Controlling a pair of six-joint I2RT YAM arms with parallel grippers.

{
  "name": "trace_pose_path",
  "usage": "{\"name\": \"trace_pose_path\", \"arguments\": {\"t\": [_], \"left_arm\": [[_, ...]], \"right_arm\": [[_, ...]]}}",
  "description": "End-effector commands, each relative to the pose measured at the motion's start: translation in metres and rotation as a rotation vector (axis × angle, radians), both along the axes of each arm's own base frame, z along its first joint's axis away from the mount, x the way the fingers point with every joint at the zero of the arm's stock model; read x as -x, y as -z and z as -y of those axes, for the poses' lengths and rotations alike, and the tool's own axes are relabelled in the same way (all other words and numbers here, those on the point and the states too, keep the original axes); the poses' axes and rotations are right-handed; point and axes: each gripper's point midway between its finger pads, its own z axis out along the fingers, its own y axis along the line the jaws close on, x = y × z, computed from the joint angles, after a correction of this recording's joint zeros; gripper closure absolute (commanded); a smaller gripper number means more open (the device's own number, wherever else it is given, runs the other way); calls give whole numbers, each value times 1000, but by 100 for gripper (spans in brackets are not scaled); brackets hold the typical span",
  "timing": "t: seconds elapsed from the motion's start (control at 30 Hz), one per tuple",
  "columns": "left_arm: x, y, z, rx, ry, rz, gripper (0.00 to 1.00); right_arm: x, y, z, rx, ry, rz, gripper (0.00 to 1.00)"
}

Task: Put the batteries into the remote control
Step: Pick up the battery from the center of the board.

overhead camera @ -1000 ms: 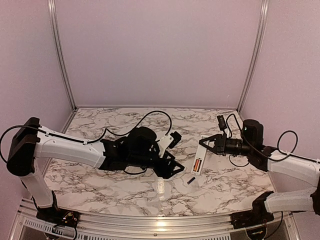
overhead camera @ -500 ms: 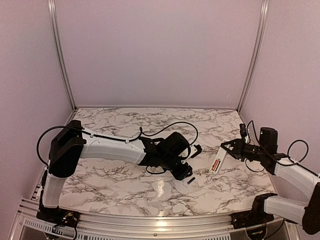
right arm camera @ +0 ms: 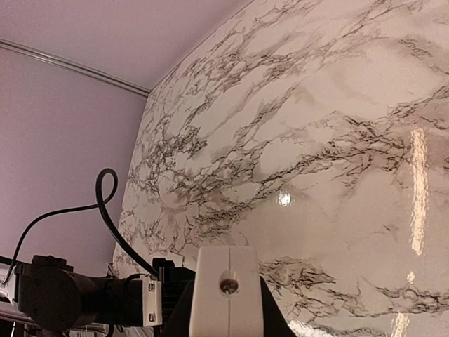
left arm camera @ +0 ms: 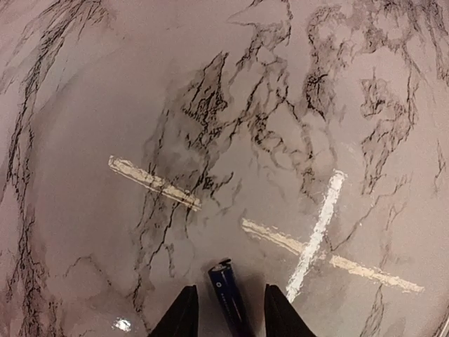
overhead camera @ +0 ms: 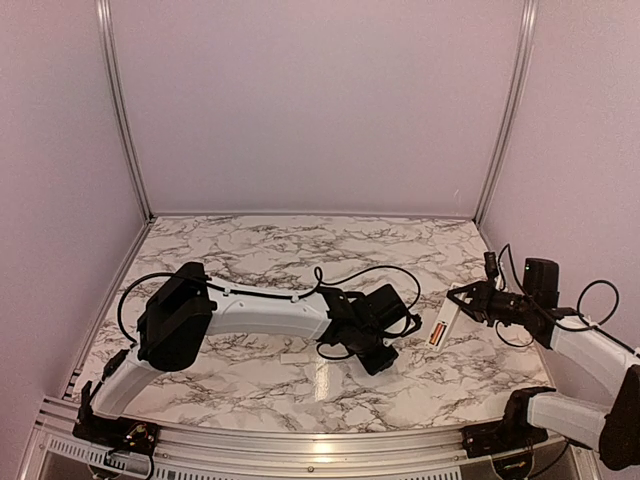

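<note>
The black battery [left arm camera: 229, 300] lies on the marble table between my left gripper's [left arm camera: 230, 314] open fingers [left arm camera: 183, 314], with a gap on each side. In the top view my left gripper [overhead camera: 383, 357] is low over the table's middle right and hides that cell. My right gripper [overhead camera: 462, 301] is shut on the white remote control [overhead camera: 440, 329] and holds it tilted above the table at the right. An orange-red strip, likely the orange battery [overhead camera: 436, 336], shows on the remote's face. The remote's end [right arm camera: 226, 289] sits between the right fingers.
A small white piece [overhead camera: 296, 354] lies on the table left of the left gripper. Pale light reflections, a cross [left arm camera: 319, 232] and a strip [left arm camera: 154, 184], lie ahead of the left fingers. The left arm's cable [overhead camera: 350, 278] loops above its wrist.
My left arm has reached rightwards and come down over the black battery. My right gripper has carried the remote further right, away from the table's middle.
</note>
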Motion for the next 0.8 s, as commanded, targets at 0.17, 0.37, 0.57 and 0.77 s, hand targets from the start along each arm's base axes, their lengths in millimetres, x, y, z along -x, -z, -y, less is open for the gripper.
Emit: {"name": "trace_pose_path", "arguments": {"t": [0.17, 0.37, 0.57, 0.77], "left_arm": [[-14, 21, -33, -189, -76, 61, 87], [-18, 17, -54, -259, -92, 84, 100], [-32, 6, -66, -219, -177, 25, 100], [-86, -66, -95, 51, -538, 57, 100]], "right_arm": [[-3, -5, 1, 2, -9, 21, 100], [-5, -3, 1, 3, -15, 22, 100], [-7, -5, 0, 3, -21, 29, 100], [-8, -7, 0, 4, -25, 40, 100]]}}
